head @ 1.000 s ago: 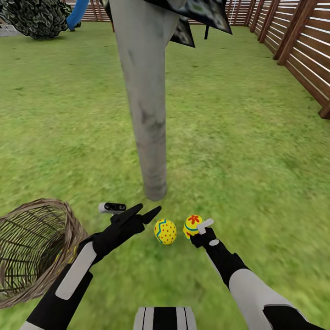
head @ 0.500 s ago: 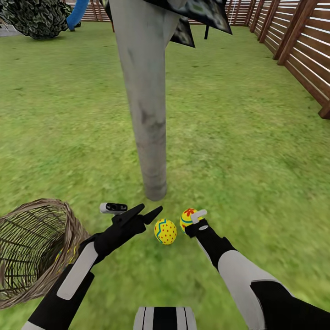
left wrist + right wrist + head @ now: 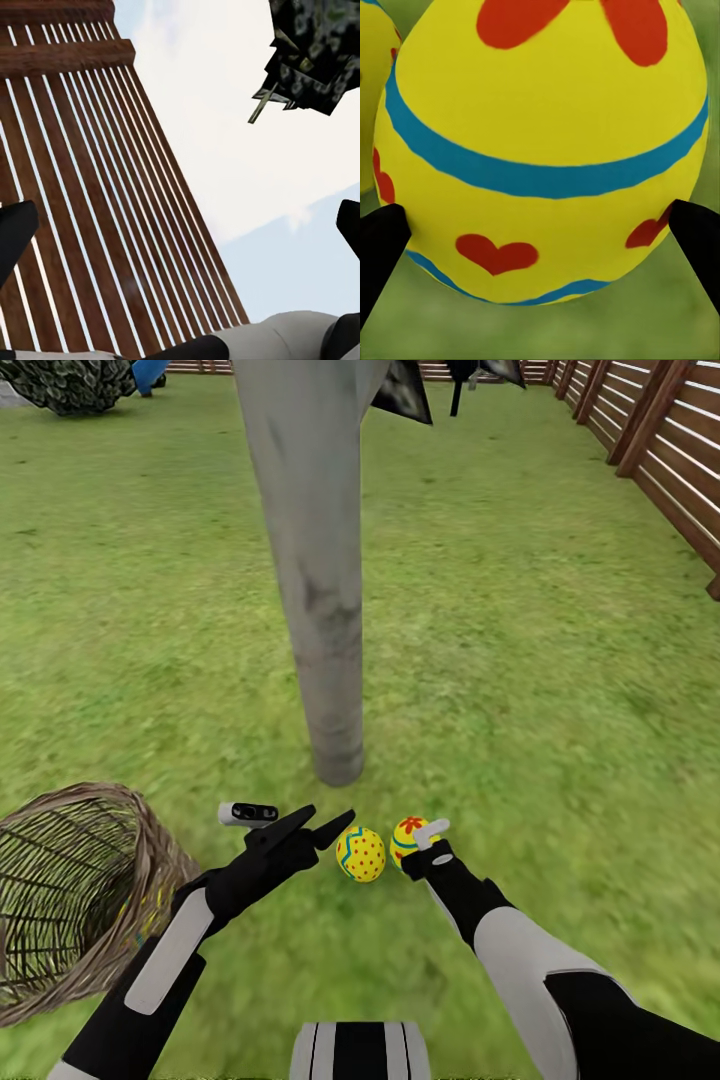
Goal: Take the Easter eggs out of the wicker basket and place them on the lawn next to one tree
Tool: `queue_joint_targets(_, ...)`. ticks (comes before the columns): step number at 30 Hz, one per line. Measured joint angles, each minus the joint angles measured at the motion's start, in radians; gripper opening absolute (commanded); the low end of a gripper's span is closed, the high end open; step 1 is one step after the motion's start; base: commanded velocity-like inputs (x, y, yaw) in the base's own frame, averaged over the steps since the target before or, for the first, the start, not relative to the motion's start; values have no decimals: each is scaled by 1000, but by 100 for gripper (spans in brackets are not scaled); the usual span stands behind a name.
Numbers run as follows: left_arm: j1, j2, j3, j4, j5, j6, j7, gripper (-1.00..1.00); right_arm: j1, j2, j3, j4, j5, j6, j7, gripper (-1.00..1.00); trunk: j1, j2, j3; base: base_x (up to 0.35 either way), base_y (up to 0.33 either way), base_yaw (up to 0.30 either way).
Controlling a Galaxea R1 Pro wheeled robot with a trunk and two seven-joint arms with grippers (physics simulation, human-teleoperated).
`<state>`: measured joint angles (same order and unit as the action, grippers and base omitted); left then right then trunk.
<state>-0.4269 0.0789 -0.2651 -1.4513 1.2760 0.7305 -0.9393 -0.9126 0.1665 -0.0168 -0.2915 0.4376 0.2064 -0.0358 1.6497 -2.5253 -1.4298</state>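
Note:
The tree's pale-grey trunk (image 3: 325,610) rises from the lawn (image 3: 560,700) just ahead of me. A yellow egg with red dots (image 3: 361,854) lies on the grass near the foot of the trunk. Beside it is a second egg (image 3: 404,834) (image 3: 540,150), yellow with red hearts and blue bands, and my right gripper (image 3: 416,850) (image 3: 540,240) is shut on it, one black fingertip on each side. My left gripper (image 3: 325,821) (image 3: 180,232) hangs open and empty just left of the dotted egg. The wicker basket (image 3: 60,900) lies tipped at the lower left; what it holds is unclear.
A brown slat fence (image 3: 670,450) (image 3: 82,187) runs along the right side. A dark round bush (image 3: 70,382) and a bit of blue slide (image 3: 148,370) sit far back on the left. Open grass stretches right of the trunk.
My right gripper carried the heart egg a little toward the dotted egg and the trunk. The head camera then tilted down, shifting the whole picture. The left arm stayed put.

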Motion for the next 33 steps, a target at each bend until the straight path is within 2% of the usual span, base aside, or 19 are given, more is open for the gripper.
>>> queue_joint_targets(2, 0, 0, 0, 0, 0, 0, 0, 100, 0, 0, 0, -1, 0, -2, 0, -100, 1, 0, -8, 0, 0, 0)
queue_joint_targets(13, 1, 0, 0, 3, 0, -3, 1, 100, 0, -1, 0, -6, -2, -5, 0, -100, 1, -1, -8, 72, 0, 0)
queue_joint_targets(16, 1, 0, 0, 3, 0, -3, 1, 100, 0, -1, 0, -4, -2, -48, 1, -100, 1, -1, -8, 4, 0, 0)
queue_joint_targets(19, 1, -2, 0, 3, 0, -4, 2, 100, 0, -1, 0, -2, -3, -71, 1, -100, 2, -1, -19, 0, 0, 0)
queue_joint_targets(27, 1, -3, 0, 3, 0, -3, 3, 100, 0, -5, -3, -8, -5, -70, -30, -100, 6, -3, -50, 0, 0, 0)
queue_joint_targets(30, 1, -3, 0, 3, 0, -2, 3, 100, 0, -5, -4, -9, -5, -66, -34, -100, 6, -3, -50, 0, 0, 0)
queue_joint_targets(33, 1, -3, 0, 3, 0, -2, 3, 100, 0, -5, -5, -9, -5, -68, -34, -100, 7, -4, -62, 0, 0, 0)
